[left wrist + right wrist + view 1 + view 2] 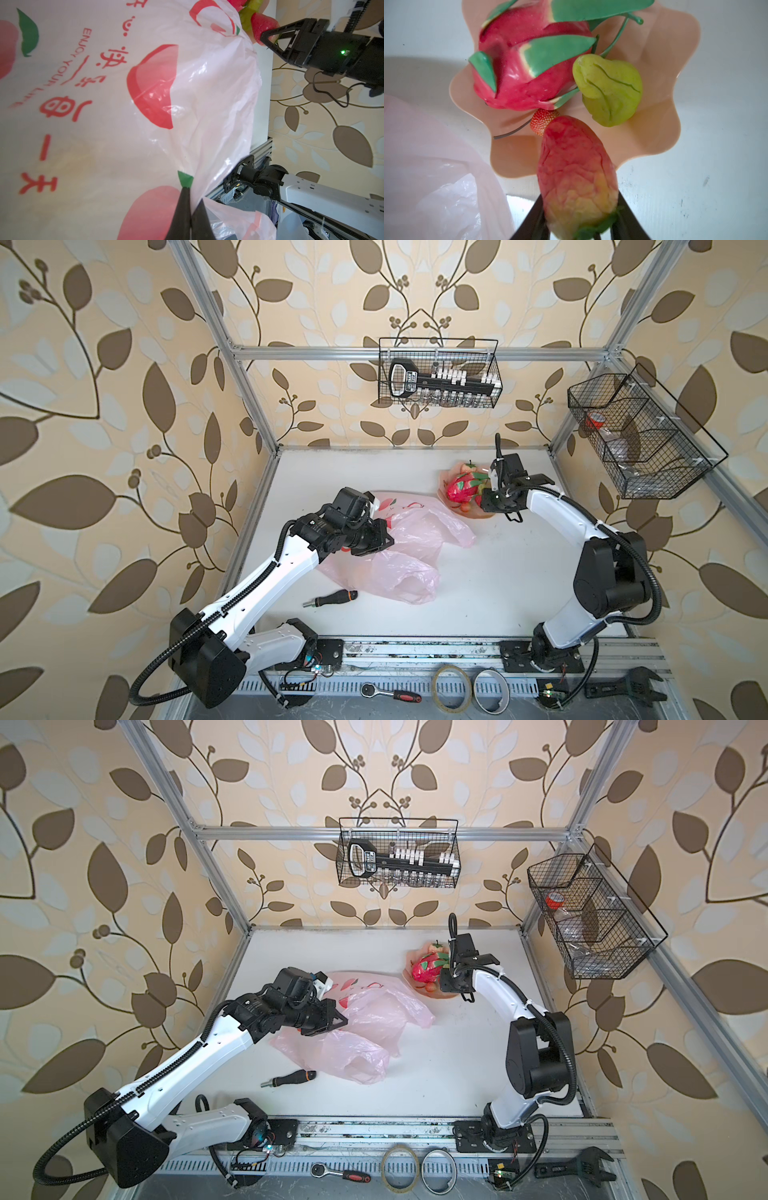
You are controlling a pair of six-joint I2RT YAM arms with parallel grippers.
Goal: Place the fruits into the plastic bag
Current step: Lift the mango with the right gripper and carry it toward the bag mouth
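Black-handled screwdriver (330, 600) on white table (498, 572); ratchet (390, 694), two tape rolls (434, 689), wrench (623, 686) along front rail (415, 649).

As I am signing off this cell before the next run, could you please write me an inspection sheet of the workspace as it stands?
Surface: white tabletop, a few dark marks.
Job's things: plastic bag crumpled left of centre; dragon fruit, green fruit and small strawberry on the peach plate; large strawberry gripped.
Clutter: screwdriver on the table by the bag; ratchet, tape rolls and wrench on the front rail.
Pincers: left pincer shut on the bag's film; right pincer shut on the large strawberry.
Cables: black conduit along both arms; no snag seen.
Surroundings: wire baskets on the frame, leaf wallpaper.
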